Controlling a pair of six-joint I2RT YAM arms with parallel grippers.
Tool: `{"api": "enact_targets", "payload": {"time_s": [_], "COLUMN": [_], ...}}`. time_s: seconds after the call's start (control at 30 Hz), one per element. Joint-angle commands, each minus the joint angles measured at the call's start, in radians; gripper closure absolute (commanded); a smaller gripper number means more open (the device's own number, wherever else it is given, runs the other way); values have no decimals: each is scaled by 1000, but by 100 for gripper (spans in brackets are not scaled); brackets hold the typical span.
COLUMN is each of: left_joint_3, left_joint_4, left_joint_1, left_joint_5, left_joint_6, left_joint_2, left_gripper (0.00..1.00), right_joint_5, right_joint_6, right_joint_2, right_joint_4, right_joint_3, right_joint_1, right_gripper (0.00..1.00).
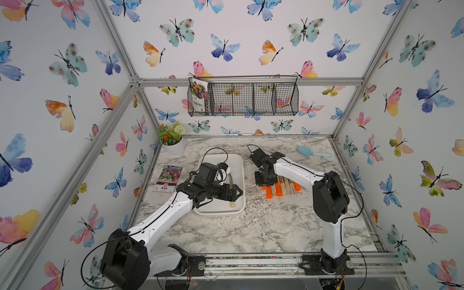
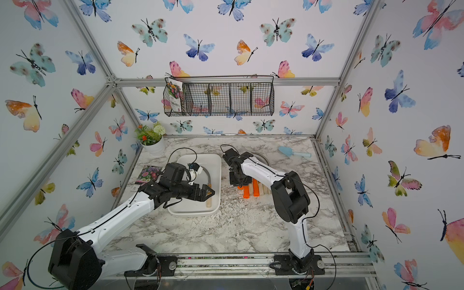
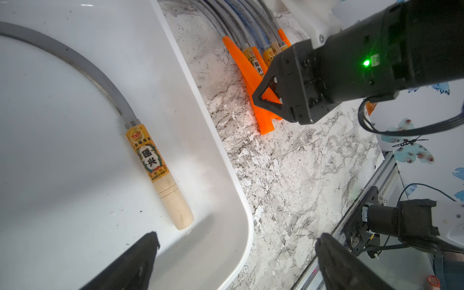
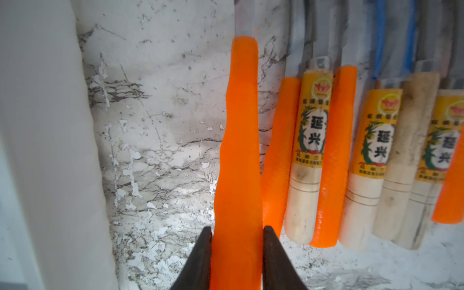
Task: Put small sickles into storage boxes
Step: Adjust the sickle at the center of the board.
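The white storage box (image 1: 216, 209) (image 2: 190, 209) lies left of centre on the marble table. One small sickle (image 3: 155, 163) with a pale wood handle and gold label rests inside it, its blade curving toward the far end. Above the box's near right part my left gripper (image 1: 238, 194) (image 3: 237, 241) hovers open and empty. Several more small sickles (image 1: 282, 188) (image 4: 351, 163) lie in a row right of the box. My right gripper (image 1: 263, 183) (image 4: 237, 233) is shut on the orange handle of the sickle (image 4: 238, 150) nearest the box.
A light blue trowel (image 1: 313, 152) lies at the back right. At the back left corner stands a white flower pot (image 1: 173, 143), and a seed packet (image 1: 168, 178) lies left of the box. A black wire basket (image 1: 243, 99) hangs on the back wall.
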Motion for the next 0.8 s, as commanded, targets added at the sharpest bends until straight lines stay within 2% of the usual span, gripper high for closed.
{"api": "enact_targets", "payload": {"time_s": [0.0,0.33,0.47,0.63,0.77], "left_joint_3": [20,20,18,15,14], "left_joint_4": [0,-8,-15,-17,-16], "left_joint_1": [-8,-8,-9,-7,-8], "left_joint_5": [1,-4,-7,-8,-8], "left_joint_6": [3,0,1,2,2], "left_joint_2": [-9,-14,-17,-17,-14], "left_gripper": [2,2,2,2,2], "right_joint_5": [-17,-89,-102,-113,-122], "right_joint_6": [3,-3,-15,-18,-21], "right_joint_2": [-14,90,129,152,144], "right_joint_4": [-3,73,83,86,92], "right_joint_3": [-23,-48,-41,-45,-63], "right_joint_1": [-8,-8,-8,-8,-8], "right_gripper": [80,78,74,65,52]}}
